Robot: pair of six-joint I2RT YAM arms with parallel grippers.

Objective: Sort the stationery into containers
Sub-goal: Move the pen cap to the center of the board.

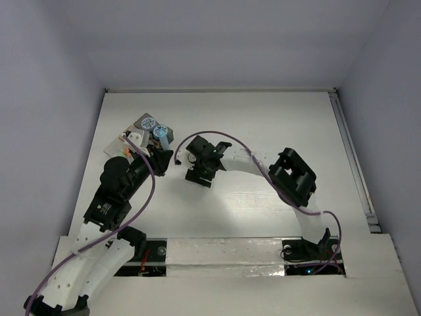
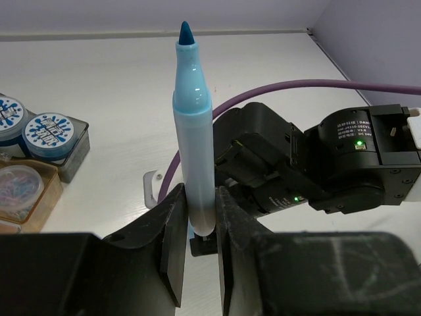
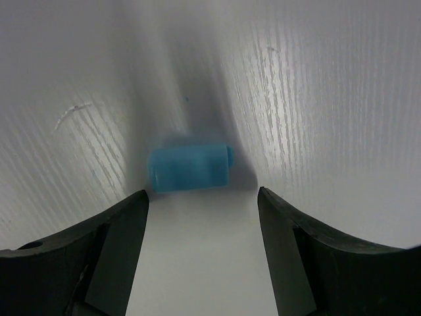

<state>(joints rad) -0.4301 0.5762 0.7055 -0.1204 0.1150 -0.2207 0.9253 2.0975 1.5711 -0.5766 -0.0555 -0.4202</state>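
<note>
My left gripper [image 2: 200, 220] is shut on the lower end of a light blue pen [image 2: 194, 131]. The pen is uncapped, and its dark blue tip points away from me. In the top view the pen [image 1: 162, 135] is held beside the containers [image 1: 141, 131] at the table's left. My right gripper [image 3: 202, 204] is open and points down at the table. A small blue pen cap [image 3: 189, 169] lies on its side just beyond the fingertips, untouched. In the top view my right gripper [image 1: 199, 175] is just right of the left one.
Two round blue-patterned tubs [image 2: 47, 130] sit in the dark grey box [image 2: 74, 150]. A tan tray [image 2: 39, 209] in front of it holds a translucent cup of coloured clips [image 2: 16, 187]. The right arm's wrist [image 2: 329, 164] and a purple cable [image 2: 296, 85] lie close behind the pen.
</note>
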